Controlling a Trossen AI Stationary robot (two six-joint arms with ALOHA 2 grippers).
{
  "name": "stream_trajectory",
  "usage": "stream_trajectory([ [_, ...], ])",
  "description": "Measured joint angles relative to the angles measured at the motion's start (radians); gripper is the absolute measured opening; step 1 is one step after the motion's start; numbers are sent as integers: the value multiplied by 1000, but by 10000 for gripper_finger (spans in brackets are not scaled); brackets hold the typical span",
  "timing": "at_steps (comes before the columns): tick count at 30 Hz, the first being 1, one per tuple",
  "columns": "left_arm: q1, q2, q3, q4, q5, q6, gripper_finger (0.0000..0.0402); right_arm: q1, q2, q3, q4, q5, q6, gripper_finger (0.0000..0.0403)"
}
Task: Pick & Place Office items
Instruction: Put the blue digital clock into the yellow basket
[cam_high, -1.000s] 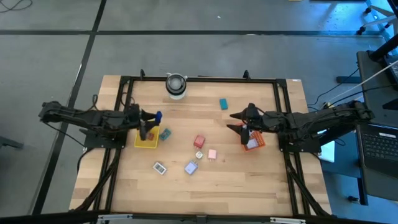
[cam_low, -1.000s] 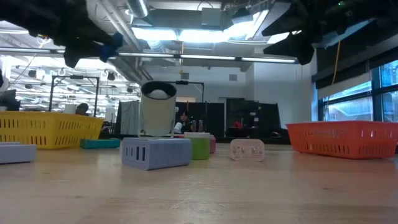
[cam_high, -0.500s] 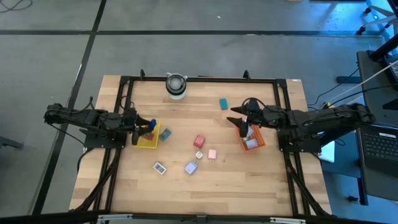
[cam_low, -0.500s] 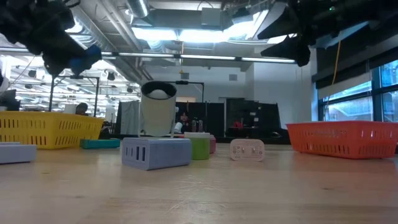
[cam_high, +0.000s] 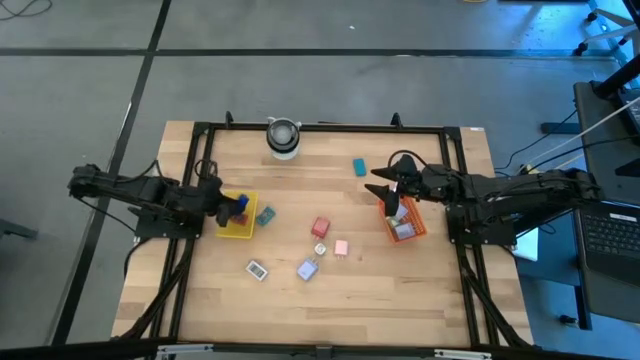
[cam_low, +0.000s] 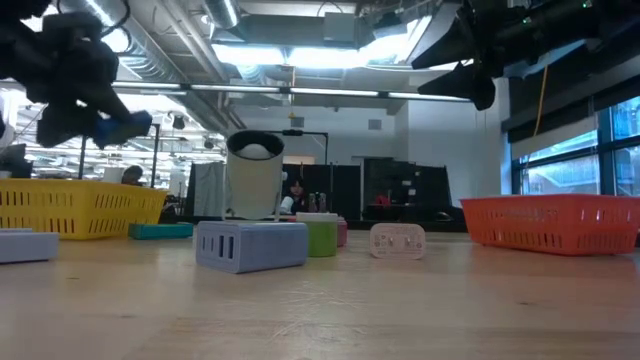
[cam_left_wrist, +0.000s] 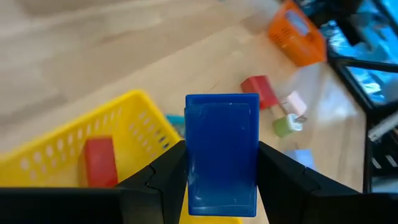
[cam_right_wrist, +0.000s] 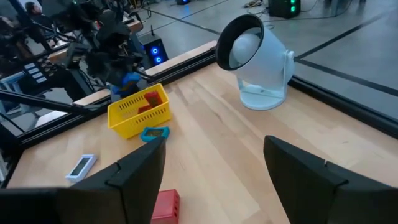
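My left gripper (cam_high: 233, 205) is shut on a blue block (cam_left_wrist: 222, 152), one of the office items, just above the yellow tray (cam_high: 237, 226). A red item (cam_left_wrist: 99, 158) lies in that tray. A teal item (cam_high: 265, 214) lies beside the tray. Red (cam_high: 320, 227), pink (cam_high: 341, 248), green-white (cam_high: 320, 248), lavender (cam_high: 307, 268) and white (cam_high: 257, 268) items lie mid-table, and another teal one (cam_high: 359, 166) lies farther back. My right gripper (cam_high: 385, 185) hangs open above the table next to the orange tray (cam_high: 408, 228), with nothing between its fingers. My left gripper pinches the blue block by its two long sides (cam_left_wrist: 189, 168) between its two fingers (cam_left_wrist: 168, 171). The fingers come from the table's left, slanting down, and lie along the block. The block sticks out ahead of the fingertips and hangs clear above the yellow tray (cam_left_wrist: 74, 146).
A round grey-white cylinder (cam_high: 283, 137) stands at the far edge. A black frame (cam_high: 320, 127) runs round the tabletop. The near half of the wood in front of the items is bare.
My left gripper has drawn back toward the table's left edge and sunk a little with the blue block, rolling and tipping its wrist downward; the block now hangs lower over the yellow tray. My right gripper has swung slightly toward the far edge, still open.
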Motion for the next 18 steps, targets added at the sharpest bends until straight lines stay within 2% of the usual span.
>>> stream_trajectory([
  [7,0,130,0,-86,69,-185,161,0,0,0,-11,-3,-15,271],
  [18,2,315,0,-101,172,-329,162,0,0,0,-13,-37,-44,271],
])
